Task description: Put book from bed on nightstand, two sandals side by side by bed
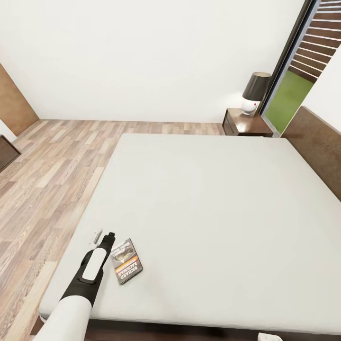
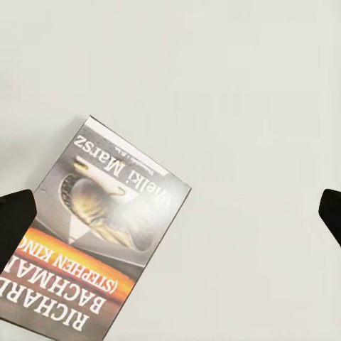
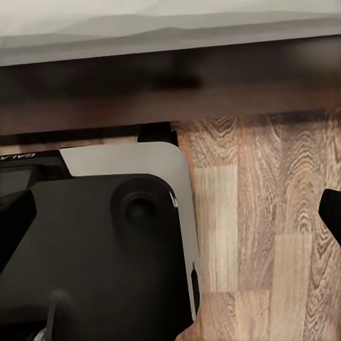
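Observation:
The book point(image 1: 126, 261) lies flat on the pale grey mattress of the bed point(image 1: 213, 199), near its front left corner. Its dark cover with an orange band and white lettering is large in the left wrist view point(image 2: 99, 241). My left gripper point(image 1: 104, 236) hovers just left of the book's far end, open. In the left wrist view its black fingertips point(image 2: 14, 220) stand wide apart, one over the book's edge. My right gripper point(image 3: 170, 213) is open and low beside the bed's dark frame point(image 3: 170, 85), with nothing between its fingers. The nightstand point(image 1: 246, 124) stands at the bed's far right corner. The sandals are out of view.
A dark-shaded lamp point(image 1: 255, 92) sits on the nightstand, next to the glass door point(image 1: 291, 90). The brown headboard point(image 1: 319, 144) runs along the right. Wood floor point(image 1: 52, 175) stretches left of the bed, with a dark cabinet point(image 1: 6, 152) at the far left. My own base point(image 3: 92, 249) is below the right wrist.

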Available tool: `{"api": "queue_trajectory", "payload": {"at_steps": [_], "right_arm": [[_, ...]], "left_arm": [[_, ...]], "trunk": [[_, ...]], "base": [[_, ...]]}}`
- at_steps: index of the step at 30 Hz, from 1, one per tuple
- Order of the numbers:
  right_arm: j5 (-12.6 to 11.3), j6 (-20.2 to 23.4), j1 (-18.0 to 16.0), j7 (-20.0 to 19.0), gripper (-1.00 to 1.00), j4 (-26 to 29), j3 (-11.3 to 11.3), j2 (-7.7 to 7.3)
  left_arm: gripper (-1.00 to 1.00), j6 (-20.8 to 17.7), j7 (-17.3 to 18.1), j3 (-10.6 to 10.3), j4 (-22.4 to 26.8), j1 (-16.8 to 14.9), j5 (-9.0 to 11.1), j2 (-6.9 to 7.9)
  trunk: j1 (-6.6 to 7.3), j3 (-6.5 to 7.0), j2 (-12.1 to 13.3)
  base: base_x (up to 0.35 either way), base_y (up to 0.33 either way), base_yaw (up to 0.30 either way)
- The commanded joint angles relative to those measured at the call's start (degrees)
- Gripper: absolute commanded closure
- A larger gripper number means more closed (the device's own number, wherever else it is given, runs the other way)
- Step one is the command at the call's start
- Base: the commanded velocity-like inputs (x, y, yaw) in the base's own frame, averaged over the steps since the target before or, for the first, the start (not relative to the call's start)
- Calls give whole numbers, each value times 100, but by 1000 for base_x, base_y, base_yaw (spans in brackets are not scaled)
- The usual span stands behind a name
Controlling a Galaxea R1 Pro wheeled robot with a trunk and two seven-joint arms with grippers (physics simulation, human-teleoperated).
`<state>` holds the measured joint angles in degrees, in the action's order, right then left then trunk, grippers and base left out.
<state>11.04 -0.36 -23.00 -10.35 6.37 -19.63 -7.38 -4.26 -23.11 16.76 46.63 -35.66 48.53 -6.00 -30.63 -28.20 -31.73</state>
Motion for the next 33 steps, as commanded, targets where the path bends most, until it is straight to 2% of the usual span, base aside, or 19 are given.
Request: {"api": "queue_trajectory", "payload": {"at_steps": [1,33], "right_arm": [[57,-1,-3,-24,-100,-2,-50,0],[57,-4,-3,-21,-100,-2,-50,0]], "left_arm": [[-100,-31,-18,20,13,-2,25,-6],[-100,-27,-23,-12,47,-2,7,-6]], "trunk": [[-2,-7,-7],[-683,-563,-1250]], "base": [[0,0,0],[0,0,0]]}}
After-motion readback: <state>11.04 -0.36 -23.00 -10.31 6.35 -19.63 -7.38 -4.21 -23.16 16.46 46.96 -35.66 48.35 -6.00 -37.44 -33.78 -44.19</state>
